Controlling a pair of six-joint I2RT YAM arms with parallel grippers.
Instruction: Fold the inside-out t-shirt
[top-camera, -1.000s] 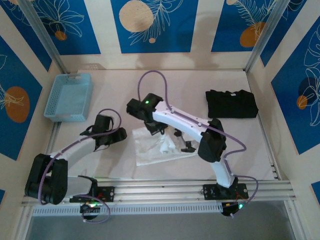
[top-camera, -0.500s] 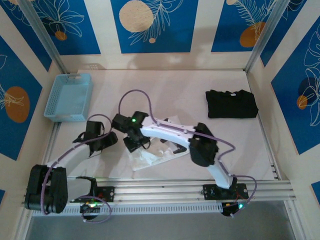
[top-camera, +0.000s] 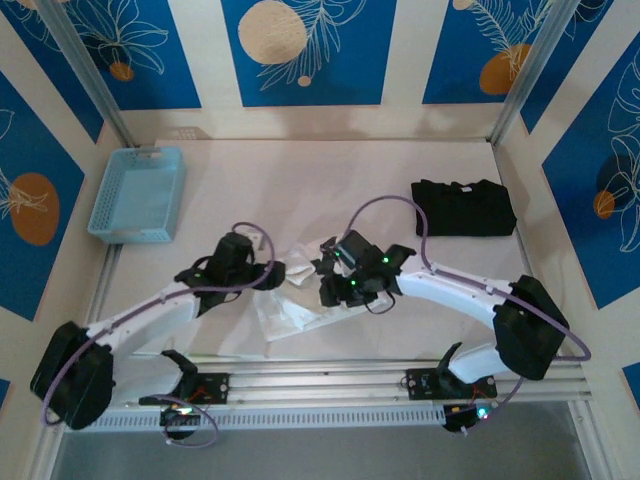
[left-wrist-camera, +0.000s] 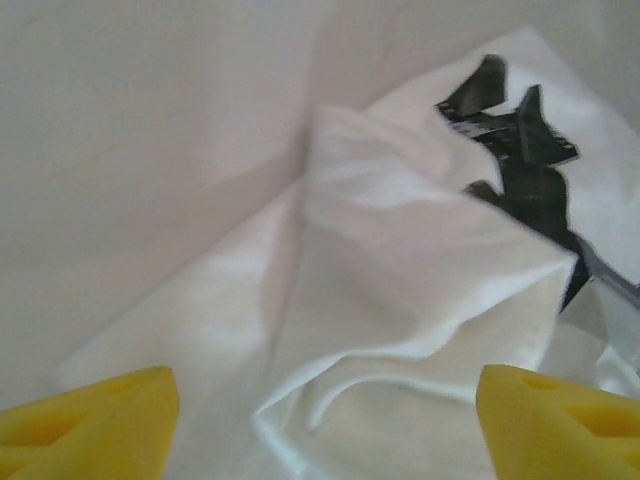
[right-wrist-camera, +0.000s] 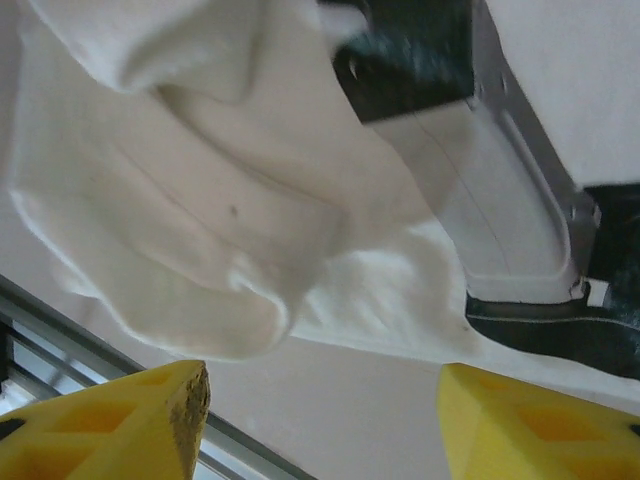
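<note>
Top: thin white t-shirt (top-camera: 290, 308), crumpled into a soft heap, lies between left gripper (top-camera: 272, 274) and right gripper (top-camera: 327, 283); right arm, earlier crossing the t-shirt, now sits right of it
Left wrist: smooth folds, yellow fingers (left-wrist-camera: 95, 412) spread
Right wrist: jaws newly spread, nothing pinched

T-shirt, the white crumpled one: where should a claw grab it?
Pinch the raised fold of the t-shirt, coming down from above with the left claw. That ridge stands up off the table, so the claw can probably close around it.
</note>
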